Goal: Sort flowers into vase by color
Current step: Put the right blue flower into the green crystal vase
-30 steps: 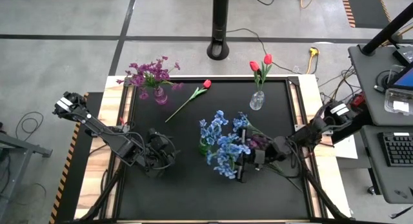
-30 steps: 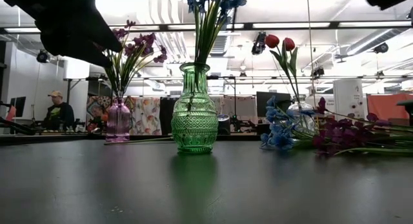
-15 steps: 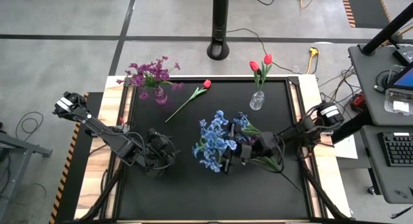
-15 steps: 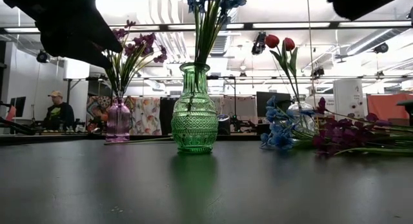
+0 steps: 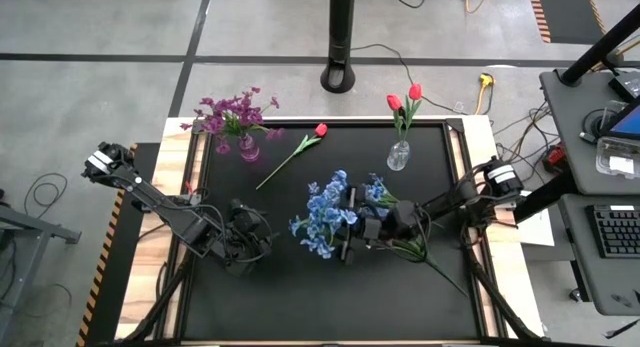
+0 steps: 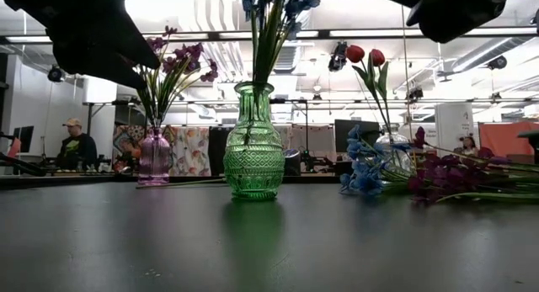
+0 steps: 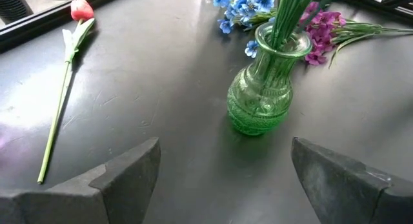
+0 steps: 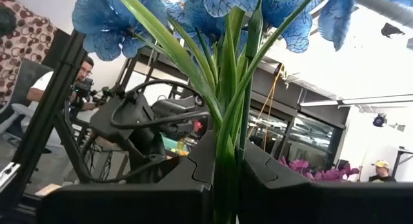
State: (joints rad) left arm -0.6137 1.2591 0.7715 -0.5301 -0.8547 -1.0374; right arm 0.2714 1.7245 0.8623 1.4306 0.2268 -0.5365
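Observation:
A green glass vase [image 6: 253, 145] stands mid-table with blue flowers [image 6: 271, 6] in it. My right gripper [image 5: 352, 237] hovers beside and above it, shut on another blue flower [image 5: 318, 227] whose blossoms lie over the vase in the high view. My left gripper [image 7: 226, 175] waits open on the vase's left, empty. A loose red flower [image 5: 292, 152] lies flat on the far part of the table. Loose blue flowers [image 7: 242, 4] and purple flowers [image 7: 322, 24] lie on the table right of the vase. My right gripper pinches the blue flower's bundled green stems [image 8: 226, 156] between its two fingers, below the blossoms. The fingers slant upward toward the table's left and lie across the stems. The flower is lifted clear of the table, blossoms [image 8: 213, 11] up beyond the fingertips; its lower end is hidden.
A purple vase [image 5: 248, 147] with purple flowers stands far left. A clear vase [image 5: 398, 155] with two red flowers stands far right. The black mat [image 5: 270, 297] is bare along the near side. People sit in the room behind the table.
My right gripper has carried the blue flower toward the table's left and slightly down, staying shut. The blossoms have gone from right of the green vase to over it.

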